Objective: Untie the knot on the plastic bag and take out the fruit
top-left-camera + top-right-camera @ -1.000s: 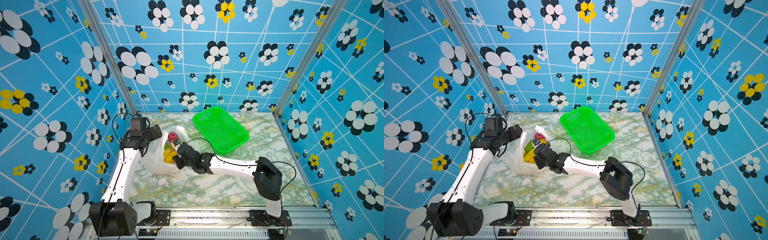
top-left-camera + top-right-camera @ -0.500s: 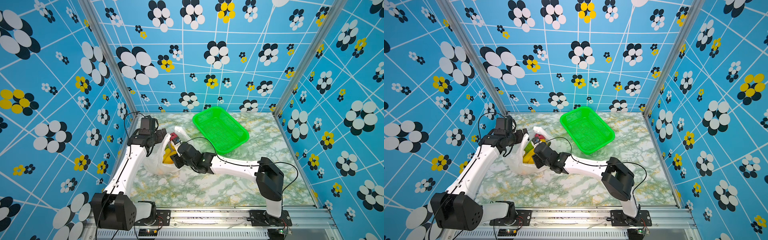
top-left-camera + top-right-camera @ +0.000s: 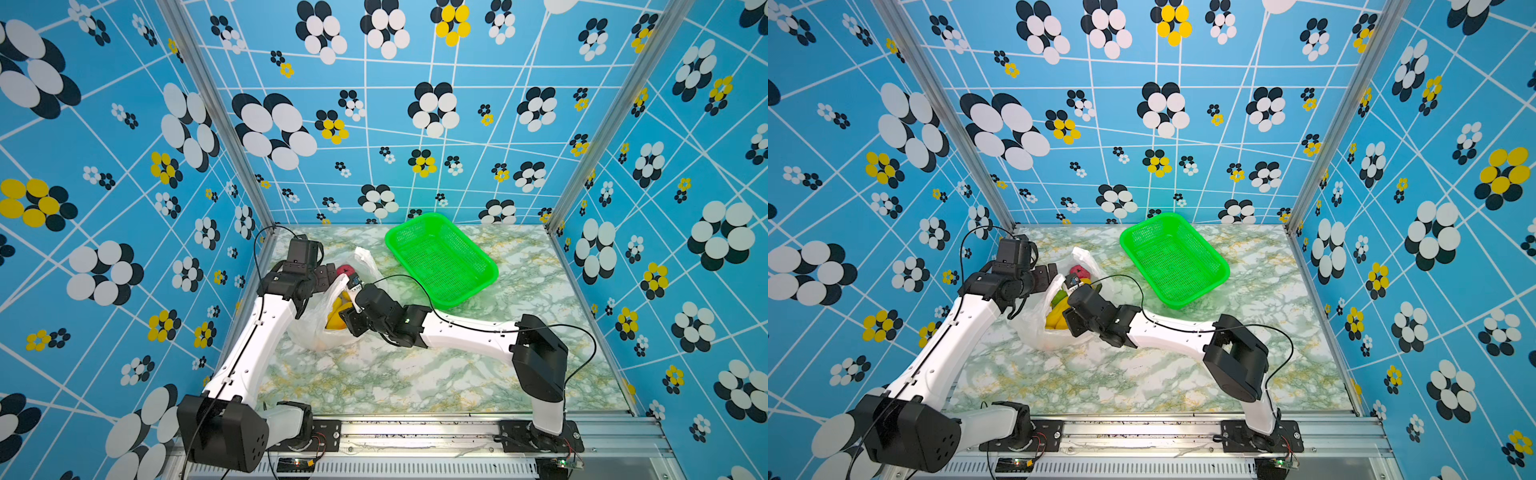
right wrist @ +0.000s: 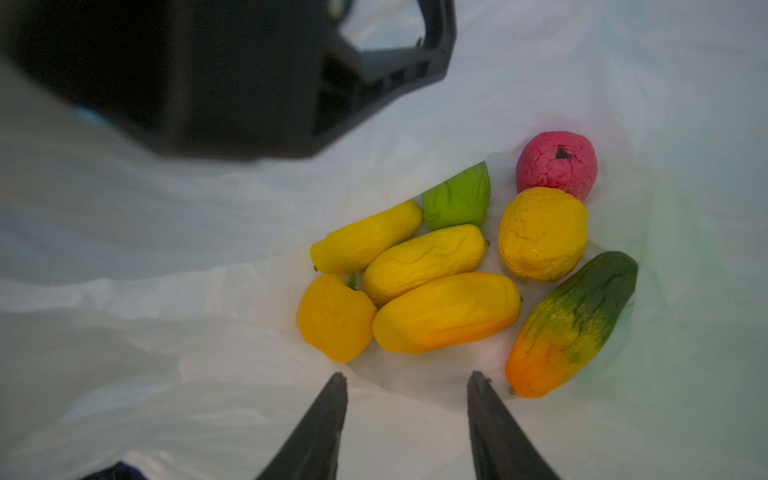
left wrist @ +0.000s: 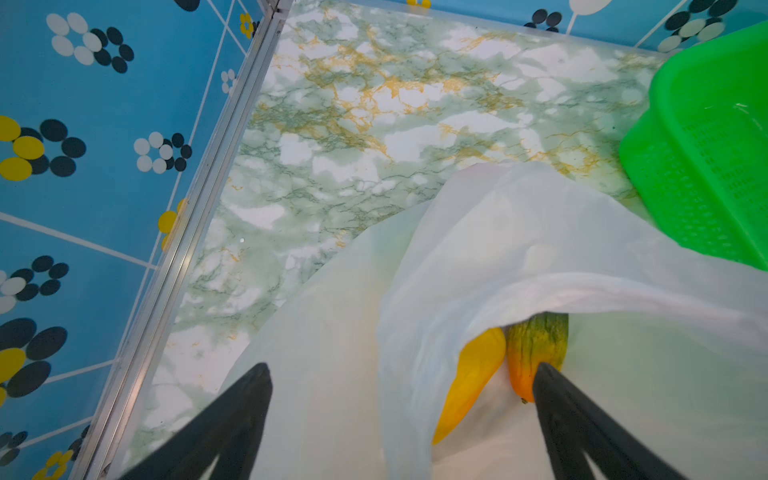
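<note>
Thin translucent white plastic bag lies on marble-print surface, mouth agape, no knot seen. Left claw spread wide astride limp, slippery rim. Right claw half-spread, empty, above small toy fruit inside. Fruit looks light, soft, wrinkled: pinch nearest yellow-orange oval across short axis.

Probably a robot lab booth (flower-print walls, aluminium frame rails).

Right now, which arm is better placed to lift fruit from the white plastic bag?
Right, probably: the right gripper, open, is inside the thin white plastic bag, pointing at yellow-orange oval toy fruit. The left gripper straddles the rim.
</note>
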